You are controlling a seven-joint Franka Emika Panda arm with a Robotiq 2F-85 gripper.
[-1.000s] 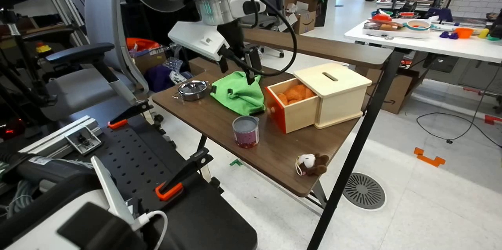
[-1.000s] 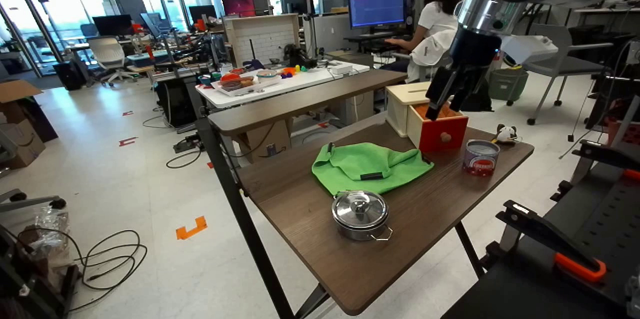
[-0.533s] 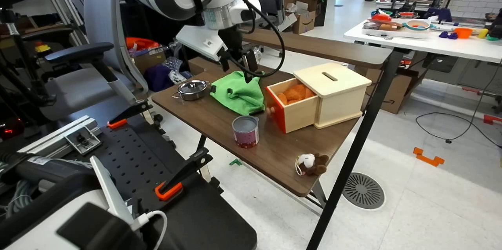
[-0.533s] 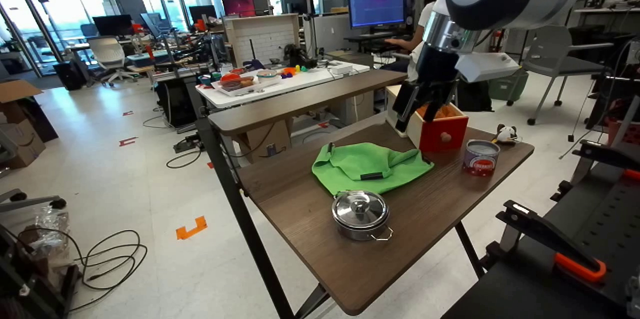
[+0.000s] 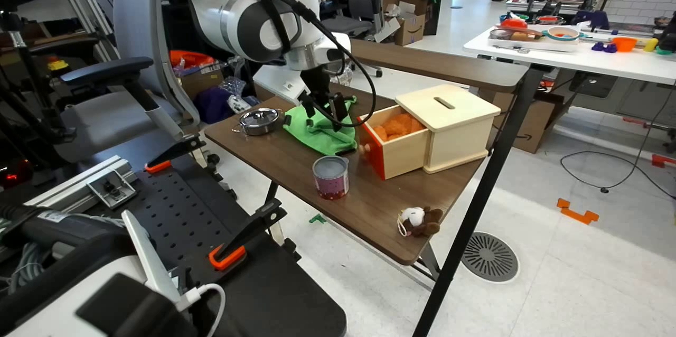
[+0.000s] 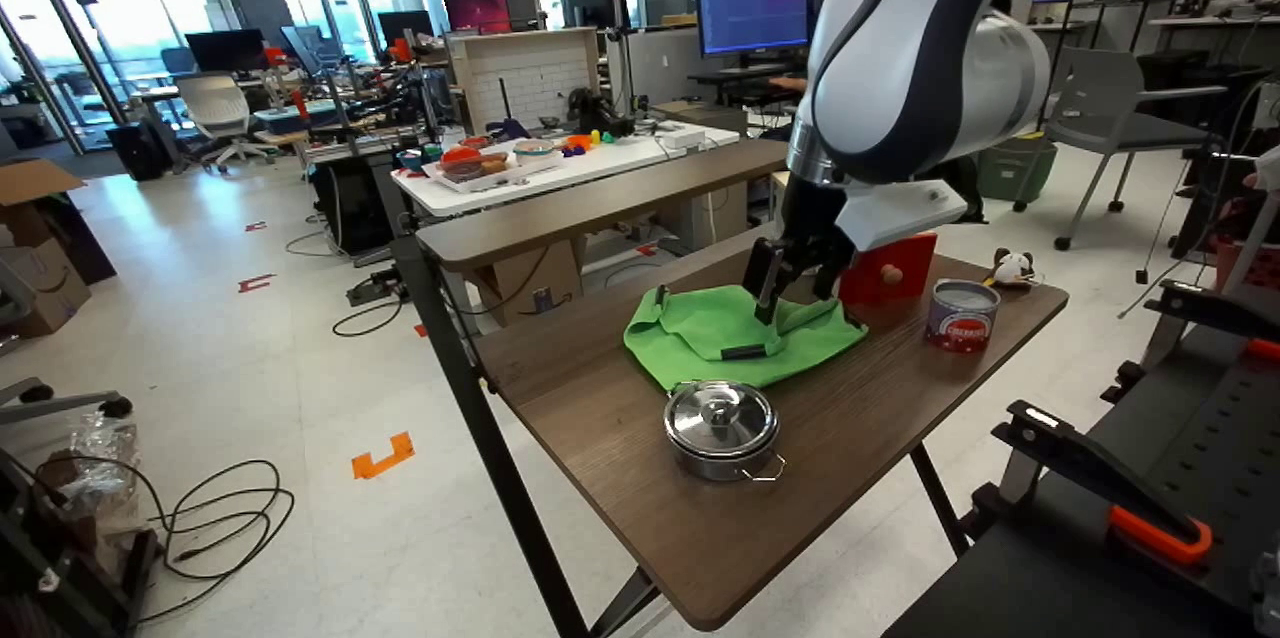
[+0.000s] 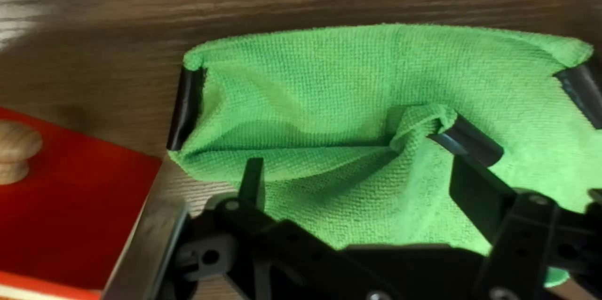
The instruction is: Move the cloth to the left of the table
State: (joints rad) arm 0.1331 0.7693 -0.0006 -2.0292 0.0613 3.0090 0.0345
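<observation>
Jaws parted, the gripper (image 7: 360, 182) sits low in the wrist view, over the green cloth (image 7: 329, 98); contact cannot be told. The cloth lies rumpled on the brown table (image 6: 840, 418), near the middle of an exterior view. Just below it is a lidded pot (image 6: 720, 423); to its right, a red drawer front (image 6: 890, 268), a can (image 6: 962, 318) and, farthest right, a plush toy (image 6: 1014, 268).

Green cloth (image 7: 348, 102), apparently purplish-red can (image 5: 331, 184)
</observation>
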